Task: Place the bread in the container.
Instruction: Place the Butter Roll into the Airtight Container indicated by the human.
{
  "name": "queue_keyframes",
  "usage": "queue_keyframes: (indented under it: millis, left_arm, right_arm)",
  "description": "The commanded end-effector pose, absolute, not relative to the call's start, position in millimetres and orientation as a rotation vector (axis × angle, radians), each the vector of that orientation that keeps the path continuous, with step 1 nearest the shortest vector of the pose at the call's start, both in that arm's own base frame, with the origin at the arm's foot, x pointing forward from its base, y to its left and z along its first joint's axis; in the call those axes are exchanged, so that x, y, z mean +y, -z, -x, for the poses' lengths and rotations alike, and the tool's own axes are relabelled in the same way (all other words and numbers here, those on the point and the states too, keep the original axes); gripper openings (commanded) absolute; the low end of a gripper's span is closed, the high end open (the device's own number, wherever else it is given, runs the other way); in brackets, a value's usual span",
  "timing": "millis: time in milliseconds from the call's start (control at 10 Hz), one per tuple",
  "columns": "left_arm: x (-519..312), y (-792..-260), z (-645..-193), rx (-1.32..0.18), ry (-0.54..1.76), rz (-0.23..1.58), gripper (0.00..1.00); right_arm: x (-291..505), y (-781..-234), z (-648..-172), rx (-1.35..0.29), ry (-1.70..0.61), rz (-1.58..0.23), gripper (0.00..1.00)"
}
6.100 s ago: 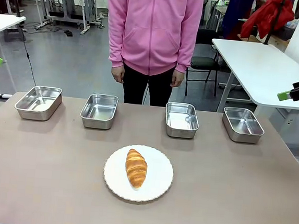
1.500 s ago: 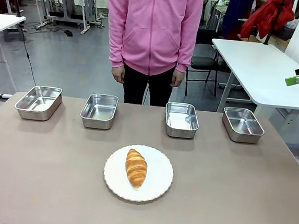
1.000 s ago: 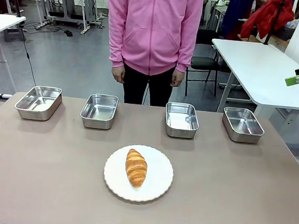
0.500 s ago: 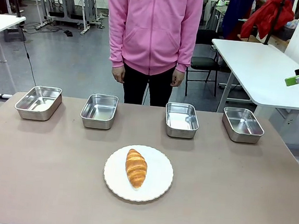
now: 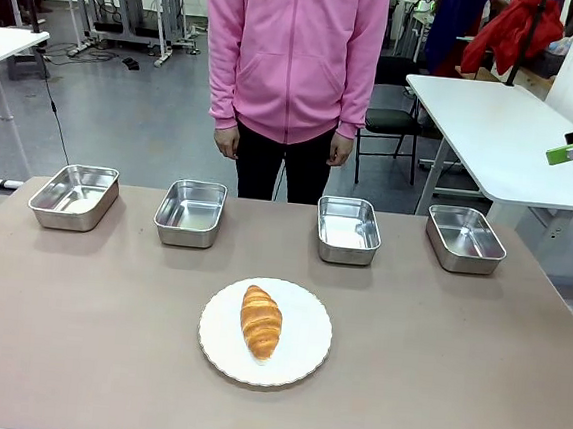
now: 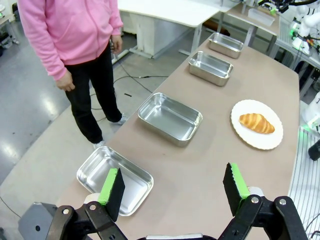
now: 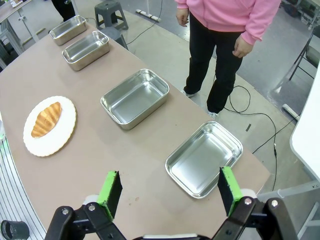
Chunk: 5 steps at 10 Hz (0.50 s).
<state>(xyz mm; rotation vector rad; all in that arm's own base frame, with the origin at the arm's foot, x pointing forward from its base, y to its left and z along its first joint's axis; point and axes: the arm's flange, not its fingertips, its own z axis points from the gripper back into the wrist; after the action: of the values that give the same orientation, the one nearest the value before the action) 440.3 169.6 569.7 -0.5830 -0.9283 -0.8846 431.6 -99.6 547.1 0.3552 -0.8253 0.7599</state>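
On the middle of the brown table, a little toward its 6 o'clock edge, the bread is lying on a round white plate. Its long axis is running from 12 to 6 o'clock. No gripper and no hand is touching it.

Four shiny steel pans are sitting in one row along the far side of the table, well apart from the plate. Seen from the bread, the first container is sitting at 10 o'clock, the second container at 11 o'clock, the third container at 1 o'clock and the fourth container at 2 o'clock. All four are showing their bare bottoms. A person in a pink hoodie is standing at 12 o'clock, just behind the row.

The left gripper is hovering high over the left end of the table. Its jaws are standing wide apart and are holding nothing. In its wrist view the first container is lying under its pads, and the plate with the bread is showing at 2 o'clock.

The right gripper is hovering high over the right end, also with the jaws wide apart and holding nothing. In its wrist view the fourth container is lying between its two fingers, and the bread is showing at 9 o'clock. In the front view one green pad is sticking in at the 3 o'clock edge, in front of a white table.
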Motion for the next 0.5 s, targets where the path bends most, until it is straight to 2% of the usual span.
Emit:
queue_keyframes:
  millis: [0, 400]
  left_arm:
    - [168.6, -572.0, -439.5, -0.937, 0.890, 0.586, 1.00]
    - [168.6, -572.0, -439.5, -0.937, 0.890, 0.586, 1.00]
  right_arm:
    - [-98.9, -546.7, -433.3, -0.842, -0.761, -0.367, 1.00]
    - [-98.9, -546.7, -433.3, -0.842, -0.761, -0.367, 1.00]
